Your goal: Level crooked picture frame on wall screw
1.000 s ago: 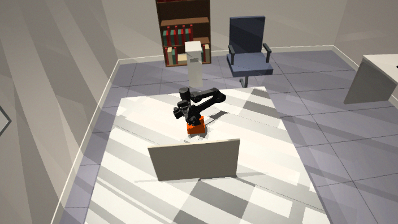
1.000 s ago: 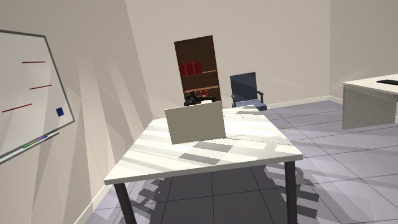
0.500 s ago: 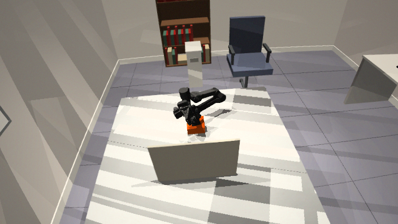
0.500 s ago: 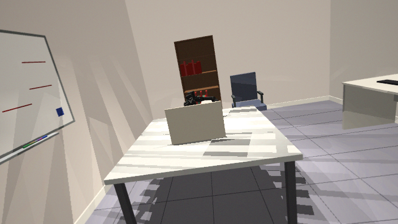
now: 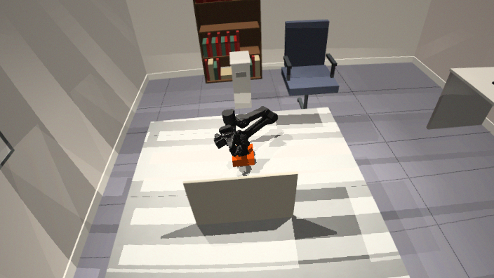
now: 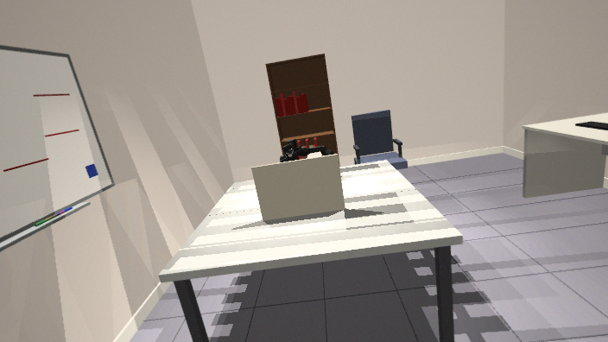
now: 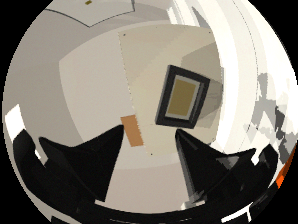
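Note:
The picture frame (image 7: 165,95), dark with a pale mat and a brown picture, hangs on the upright beige panel (image 7: 142,60) (image 5: 242,200) (image 6: 298,190). In the wrist view it is turned clockwise against the panel: its left side is higher, its right side lower. The top and exterior views see only the panel's back, so the frame is hidden there. The screw and notched strip do not show. My gripper (image 7: 150,128) is open and empty. In the wrist view the fingertips are below the frame, the right one just under its bottom edge; I cannot tell how far away they are.
The panel stands on the white table (image 5: 210,253) (image 6: 302,248). The black arm (image 5: 257,128) is behind it, by an orange block (image 5: 243,161). A brown patch (image 7: 132,131) shows at the panel's left edge. A chair (image 5: 309,78), bookcase (image 5: 231,26) and whiteboard (image 6: 26,112) stand farther off.

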Controlling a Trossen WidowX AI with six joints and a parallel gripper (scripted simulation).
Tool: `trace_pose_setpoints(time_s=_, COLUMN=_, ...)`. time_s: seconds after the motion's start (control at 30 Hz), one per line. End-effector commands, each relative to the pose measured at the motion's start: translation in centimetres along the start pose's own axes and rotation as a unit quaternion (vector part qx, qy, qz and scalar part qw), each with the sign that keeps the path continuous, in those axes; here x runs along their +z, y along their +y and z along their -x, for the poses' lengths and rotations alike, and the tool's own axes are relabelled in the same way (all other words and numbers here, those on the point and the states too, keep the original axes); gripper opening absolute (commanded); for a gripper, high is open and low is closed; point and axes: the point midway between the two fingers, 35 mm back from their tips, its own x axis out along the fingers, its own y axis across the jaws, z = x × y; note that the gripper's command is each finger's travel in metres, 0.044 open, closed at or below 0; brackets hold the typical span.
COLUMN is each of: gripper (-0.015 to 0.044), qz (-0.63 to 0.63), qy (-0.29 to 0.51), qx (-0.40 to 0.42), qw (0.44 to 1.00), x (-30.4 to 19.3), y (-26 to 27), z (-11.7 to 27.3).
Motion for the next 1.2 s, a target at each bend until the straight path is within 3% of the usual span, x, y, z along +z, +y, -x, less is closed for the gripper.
trace_pose_setpoints(time_s=0.0, gripper=0.0260, qz=-0.022, qy=-0.004, qx=-0.005, qw=1.000, x=1.0, y=-1.2, z=-2.1)
trace_pose_setpoints(time_s=0.3, gripper=0.0260, qz=-0.054, qy=-0.010, qx=0.012, qw=0.998, x=-0.1, y=-4.2, z=-6.3)
trace_pose_setpoints(time_s=0.83, gripper=0.0260, qz=-0.057, qy=-0.011, qx=0.012, qw=0.998, x=-0.3, y=-4.3, z=-5.7)
trace_pose_setpoints(time_s=1.17, gripper=0.0260, qz=-0.057, qy=-0.010, qx=0.014, qw=0.998, x=-0.3, y=-3.3, z=-9.4)
